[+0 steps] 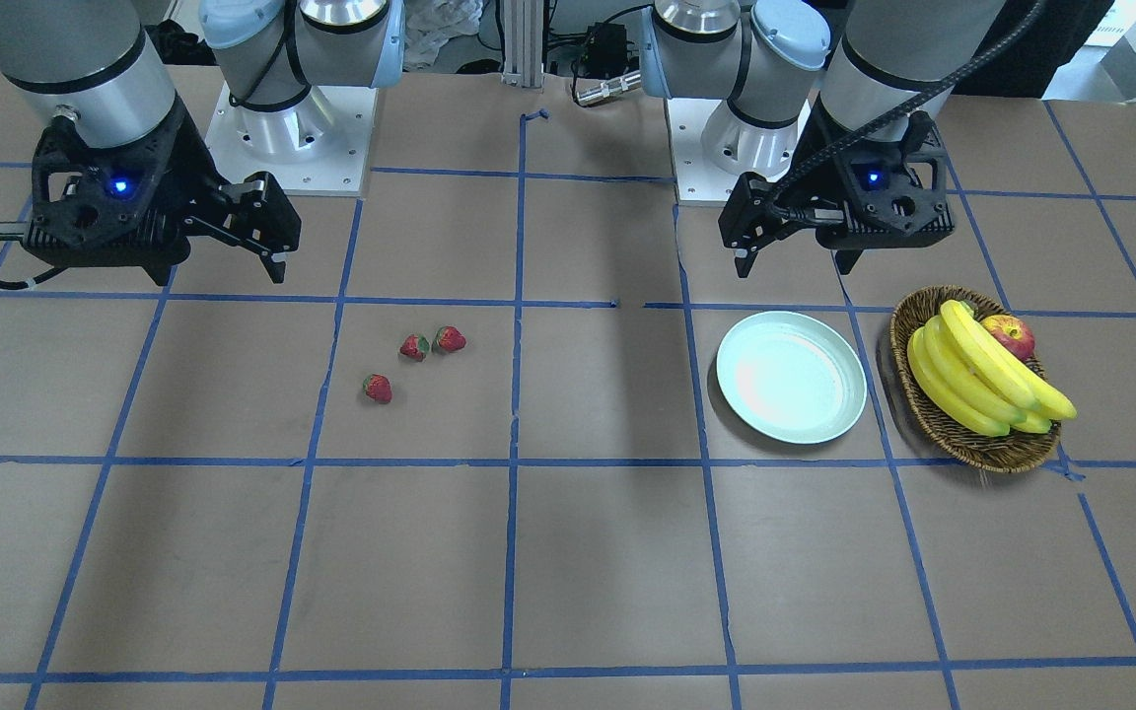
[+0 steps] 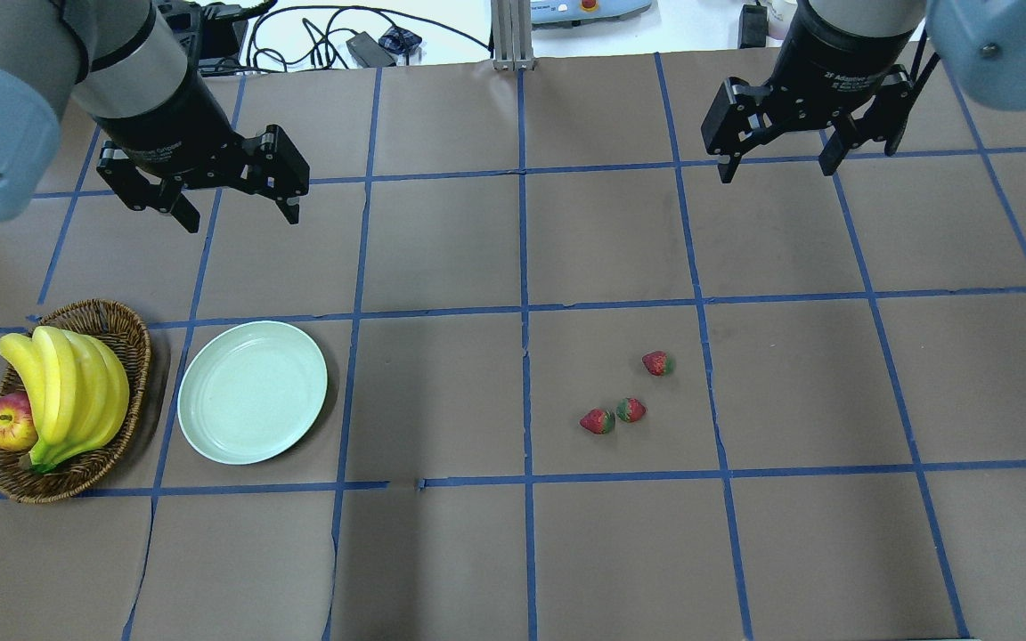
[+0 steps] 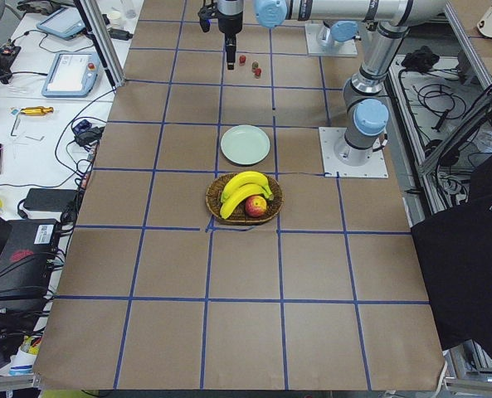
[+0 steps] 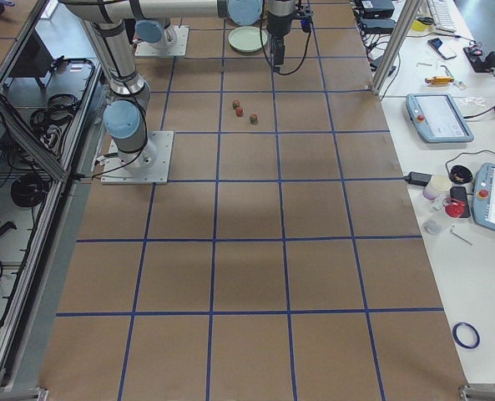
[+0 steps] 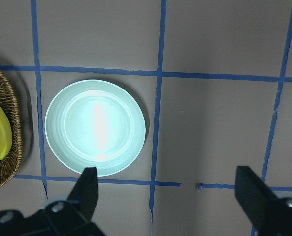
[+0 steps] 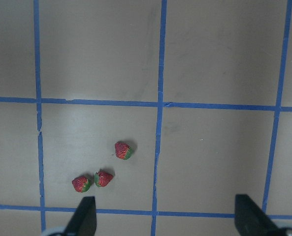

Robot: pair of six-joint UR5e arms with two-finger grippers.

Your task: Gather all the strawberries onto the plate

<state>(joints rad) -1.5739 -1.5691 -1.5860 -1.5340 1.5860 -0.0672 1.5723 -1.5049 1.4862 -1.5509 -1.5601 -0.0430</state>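
Observation:
Three strawberries lie loose on the brown paper in one grid square: one [image 2: 657, 362] apart from a touching pair [image 2: 631, 409] [image 2: 598, 421]. The right wrist view looks straight down on all three [image 6: 123, 150] [image 6: 104, 178] [image 6: 81, 184]. The pale mint plate [image 2: 253, 392] sits with nothing in it on the robot's left side, beside the basket, and shows below the left wrist camera [image 5: 95, 128]. My left gripper [image 2: 239, 214] hangs open above the table behind the plate. My right gripper [image 2: 778, 167] hangs open, well behind the strawberries. Neither holds anything.
A wicker basket [image 2: 121, 322] with a bunch of bananas [image 2: 68, 392] and a red apple [image 2: 10, 423] stands just left of the plate. Blue tape lines grid the paper-covered table. Cables and devices lie beyond the far edge.

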